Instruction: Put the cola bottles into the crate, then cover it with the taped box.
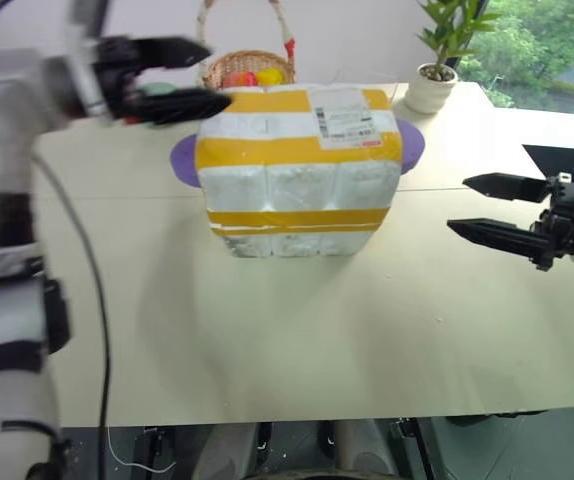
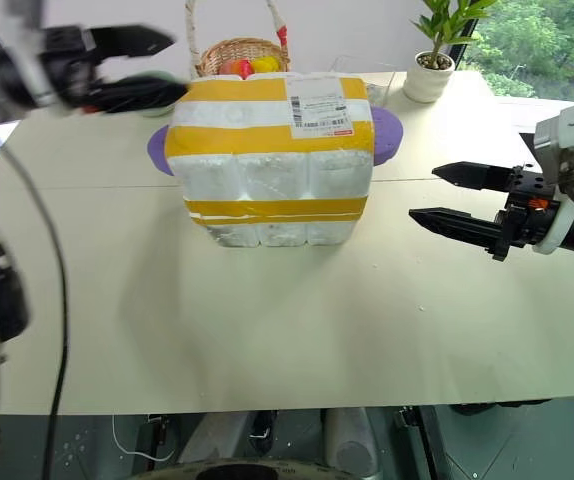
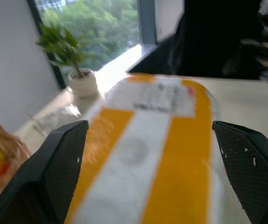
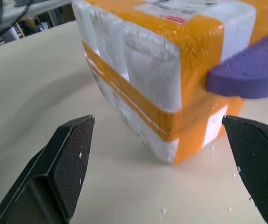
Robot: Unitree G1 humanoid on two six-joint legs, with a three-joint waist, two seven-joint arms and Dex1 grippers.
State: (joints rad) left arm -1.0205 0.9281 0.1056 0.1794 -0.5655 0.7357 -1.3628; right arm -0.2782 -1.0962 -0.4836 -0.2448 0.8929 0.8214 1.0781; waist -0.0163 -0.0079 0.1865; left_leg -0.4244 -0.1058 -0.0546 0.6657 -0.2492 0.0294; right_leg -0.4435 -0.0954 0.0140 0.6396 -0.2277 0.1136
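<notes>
Centre of the frame, slightly above the middle, the taped box [image 1: 299, 170] sits on the table [image 1: 297, 330], covering the crate beneath it. Upper left, the left gripper [image 1: 202, 78] hangs spread and empty beside the box's top edge, clearly the nearer. Right edge, the right gripper [image 1: 462, 205] is likewise spread and empty, well apart, fingers pointing toward the box's side.

The taped box [image 1: 297, 170] stands mid-tabletop [image 1: 297, 330], blocking the middle; a wicker basket [image 1: 247, 68] crowds the far edge behind it, a potted plant [image 1: 437, 60] the far right corner. The near edge and both sides lie open.
</notes>
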